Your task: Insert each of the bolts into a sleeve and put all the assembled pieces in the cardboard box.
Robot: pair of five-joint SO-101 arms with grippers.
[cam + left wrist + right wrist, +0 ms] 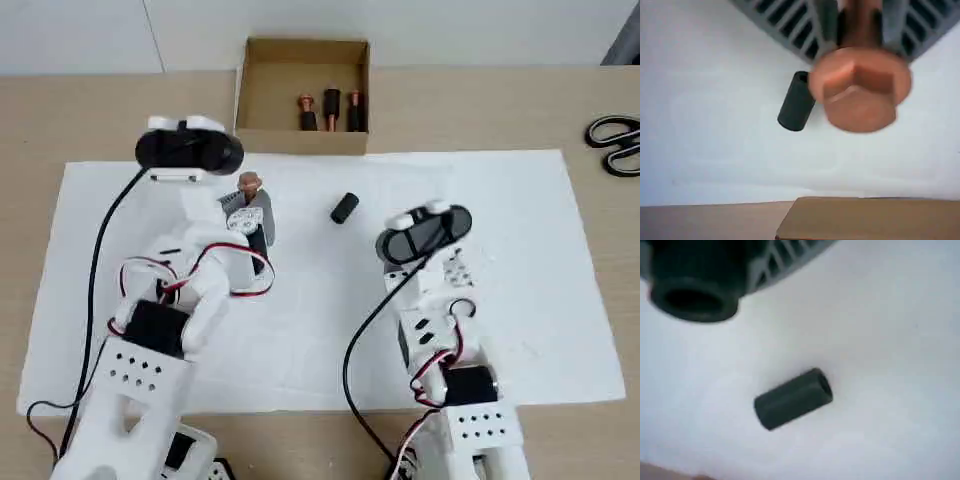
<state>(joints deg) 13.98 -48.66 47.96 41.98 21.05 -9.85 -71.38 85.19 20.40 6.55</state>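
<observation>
My left gripper (pixel 250 200) is shut on a copper bolt (pixel 249 183), which it holds above the white sheet with the hex head (pixel 860 90) pointing away from the arm; the grey ribbed jaws grip the shank (pixel 857 25). A loose black sleeve (pixel 344 207) (pixel 796 101) (pixel 792 399) lies on its side on the sheet between the two arms. My right gripper (pixel 695 285) is shut on a second black sleeve (pixel 694 300), open end outward, close to the loose one. The cardboard box (pixel 250 100) at the back holds three assembled pieces (pixel 330 110).
The white sheet (pixel 520 300) covers the middle of the wooden table. Scissors (pixel 615 140) lie at the far right edge. The right arm's wrist camera (pixel 425 232) hides its gripper from above. The box wall (pixel 865 220) is just beyond the bolt.
</observation>
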